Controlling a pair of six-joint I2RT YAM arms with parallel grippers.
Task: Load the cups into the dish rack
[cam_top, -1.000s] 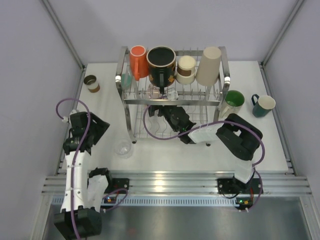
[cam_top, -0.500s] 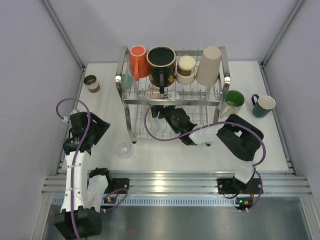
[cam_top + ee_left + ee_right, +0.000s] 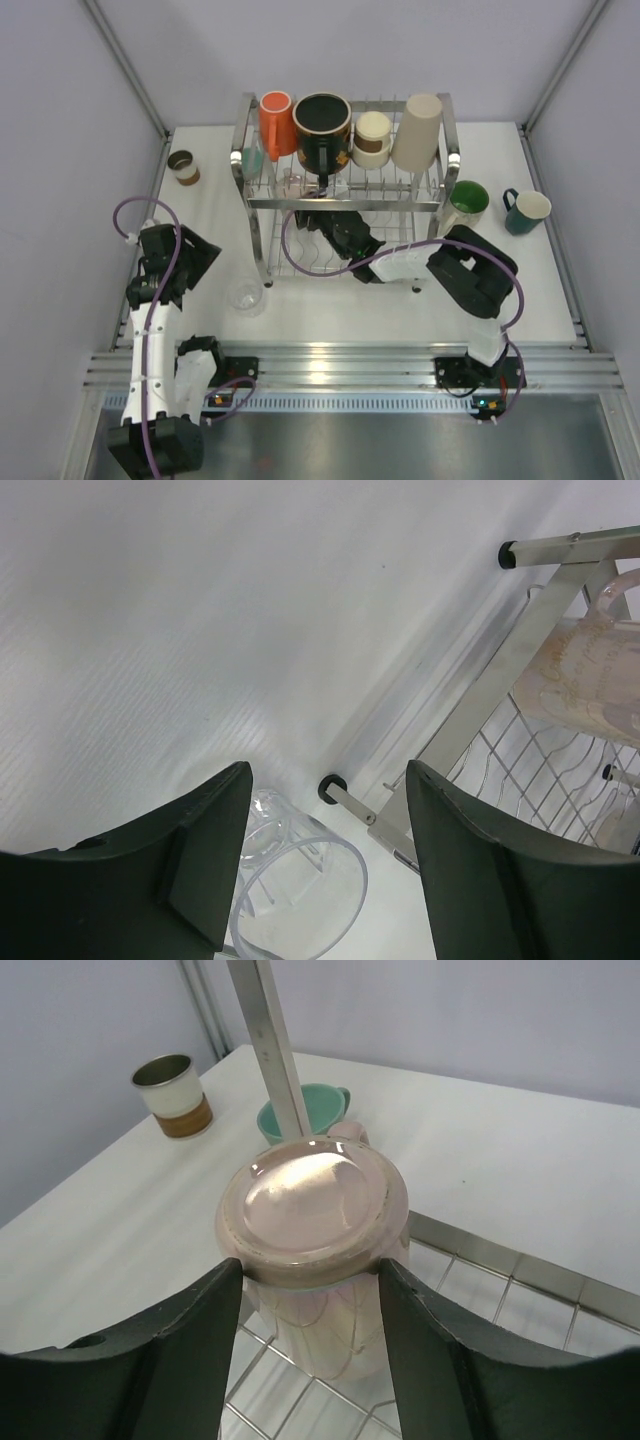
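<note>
Your dish rack (image 3: 345,203) stands mid-table. Four cups (image 3: 322,125) line its top tier; an upturned cup (image 3: 315,1290) sits in its lower tier. Two mugs (image 3: 466,205) stand to its right, a lone cup (image 3: 183,166) far left, a tumbler (image 3: 246,297) before its front-left foot.

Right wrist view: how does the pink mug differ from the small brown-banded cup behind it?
The pale pink glossy mug is upside down, base up; the small metal-rimmed cup with a brown band stands upright. The mug rests on the chrome wire dish rack, the banded cup on the white table. The fingers of the right pincer touch the mug's sides; nothing holds the banded cup. Both are round.
</note>
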